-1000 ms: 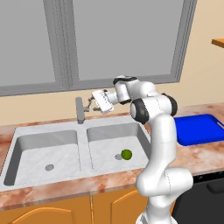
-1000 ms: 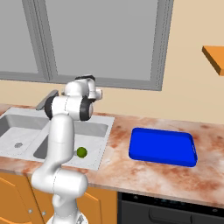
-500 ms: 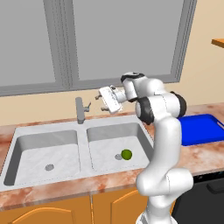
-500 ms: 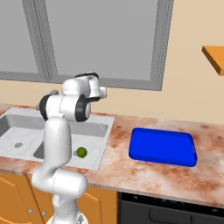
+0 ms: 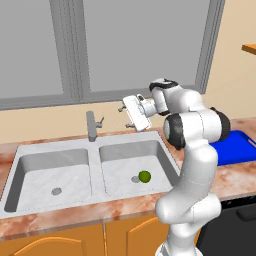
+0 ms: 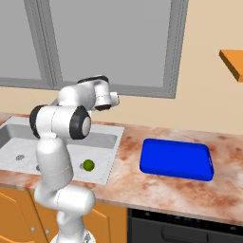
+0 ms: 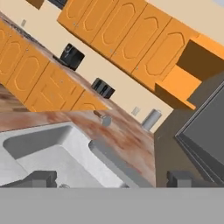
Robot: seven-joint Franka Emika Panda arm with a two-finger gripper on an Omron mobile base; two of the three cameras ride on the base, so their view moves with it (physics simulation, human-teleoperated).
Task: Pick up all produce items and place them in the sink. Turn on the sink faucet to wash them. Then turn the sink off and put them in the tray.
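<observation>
Kitchen surface [image 5: 75, 220]: lime [image 5: 144, 176] sits in the right bowl of the sink [image 5: 30, 165]. Gripper [image 5: 124, 116] wide open, empty, has swung right, away from the faucet [image 5: 91, 125]. Likely faucet step done; tray [image 6: 176, 159] is next.

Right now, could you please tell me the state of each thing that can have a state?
lime: loose in the right sink bowl, beside the drain.
sink faucet: no water seen running.
tray: on the counter, nothing in it.
gripper: open, holding nothing, raised near the faucet.
</observation>
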